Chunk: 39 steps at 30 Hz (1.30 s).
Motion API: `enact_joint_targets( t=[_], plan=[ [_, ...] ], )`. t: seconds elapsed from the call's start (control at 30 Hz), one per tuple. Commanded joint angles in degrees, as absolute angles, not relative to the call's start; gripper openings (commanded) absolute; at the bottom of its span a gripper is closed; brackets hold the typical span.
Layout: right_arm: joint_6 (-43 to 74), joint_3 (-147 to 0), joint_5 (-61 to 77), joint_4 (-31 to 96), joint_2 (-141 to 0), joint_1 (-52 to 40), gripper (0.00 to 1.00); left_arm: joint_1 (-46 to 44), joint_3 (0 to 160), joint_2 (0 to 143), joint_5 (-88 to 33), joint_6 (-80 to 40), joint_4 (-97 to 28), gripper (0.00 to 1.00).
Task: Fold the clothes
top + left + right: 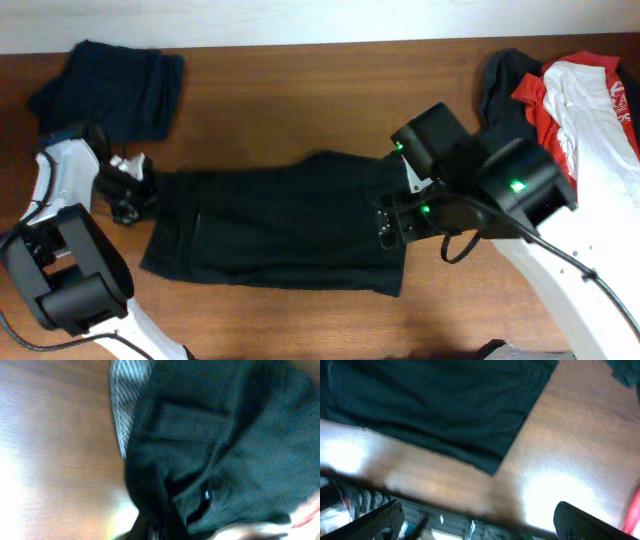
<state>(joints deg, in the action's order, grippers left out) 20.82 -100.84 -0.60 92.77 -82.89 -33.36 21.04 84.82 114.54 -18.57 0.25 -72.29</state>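
A black garment (280, 225) lies spread flat across the middle of the wooden table. My left gripper (135, 195) is at its left edge, shut on a bunch of the black cloth, which fills the left wrist view (215, 450). My right gripper (400, 215) hovers over the garment's right edge, open and empty. The right wrist view shows the garment's corner (445, 410) and my two fingers (477, 522) spread wide, well apart from it.
A dark navy folded garment (110, 85) lies at the back left. A pile of red, white and dark clothes (575, 95) lies at the back right. The table's front edge (445, 510) shows in the right wrist view.
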Motion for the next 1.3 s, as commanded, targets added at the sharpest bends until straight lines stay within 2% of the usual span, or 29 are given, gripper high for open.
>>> enact_joint_targets(
  t=[0.0,0.1,0.2,0.3,0.43,0.57,0.63,0.67,0.7,0.73,0.77,0.9,0.93,0.97,1.0,1.07,1.1,1.13,1.27],
  plan=[
    [21.9,-95.5,-0.7,90.2,-82.9,-33.7,0.99,16.3,102.5,110.3,-11.8,-3.4,-83.6,0.00],
    [22.2,-94.5,-2.9,89.6,-83.0,-33.6,0.99,8.8,106.6,103.8,-1.4,-9.5,-88.2,0.00],
    [24.3,-94.5,-3.7,89.5,-83.0,-27.5,0.99,-1.4,106.5,100.3,-1.7,-9.8,-90.8,0.00],
    [22.7,-94.5,-3.7,89.7,-83.0,-17.1,0.99,-13.8,102.4,100.4,-6.4,-9.8,-84.1,0.00],
    [21.3,-94.5,-3.7,89.3,-83.0,-8.6,0.99,-25.3,91.8,100.4,-11.2,-11.3,-69.8,0.00],
    [21.2,-94.4,-3.6,89.1,-83.0,-5.1,0.99,-32.5,84.9,100.7,-11.2,-13.7,-57.8,0.02],
    [21.2,-94.4,-3.5,89.1,-83.0,-5.1,0.99,-34.4,81.4,100.8,-11.0,-13.7,-52.8,0.22],
    [21.2,-94.4,-3.5,89.1,-83.0,-5.1,0.99,-35.1,79.8,100.8,-11.0,-14.3,-51.0,0.23],
    [21.2,-94.4,-3.5,89.1,-83.0,-5.1,0.99,-35.3,79.5,100.9,-10.9,-14.6,-50.5,0.47],
    [21.2,-94.4,-3.5,89.1,-83.0,-5.1,0.99,-35.1,79.6,100.9,-11.0,-14.6,-50.1,0.81],
    [21.2,-94.4,-3.5,89.1,-83.0,-5.1,0.99,-35.1,80.1,100.8,-11.0,-14.6,-50.4,0.87],
    [21.2,-92.8,0.2,88.4,-83.0,-5.3,0.99,-31.0,81.1,100.3,-6.0,-15.1,-53.9,0.87],
    [21.2,-90.2,2.4,87.1,-83.0,-5.4,0.99,-29.3,81.1,100.3,-3.0,-17.4,-54.2,0.83],
    [21.2,-85.3,4.7,83.9,-83.0,-6.2,0.99,-27.0,81.1,100.3,-2.5,-17.4,-54.2,0.71],
    [19.1,-79.2,9.0,78.5,-83.0,-7.6,0.97,-24.1,80.8,100.3,-2.5,-17.4,-54.7,0.64],
    [15.8,-67.1,20.7,60.5,-83.3,-11.6,0.96,-20.0,78.9,100.6,-2.5,-17.3,-54.7,0.65],
    [15.9,-64.5,20.8,51.6,-84.4,-13.2,0.97,-19.0,77.6,100.7,-2.5,-17.3,-54.7,0.67],
    [15.8,-64.2,20.8,43.2,-87.4,-14.8,0.97,-18.4,75.7,100.7,-1.9,-17.3,-54.7,0.84],
    [13.7,-64.2,21.1,27.7,-101.7,-16.4,0.96,-18.3,71.1,100.7,-1.8,-17.3,-54.7,0.99]
  ],
)
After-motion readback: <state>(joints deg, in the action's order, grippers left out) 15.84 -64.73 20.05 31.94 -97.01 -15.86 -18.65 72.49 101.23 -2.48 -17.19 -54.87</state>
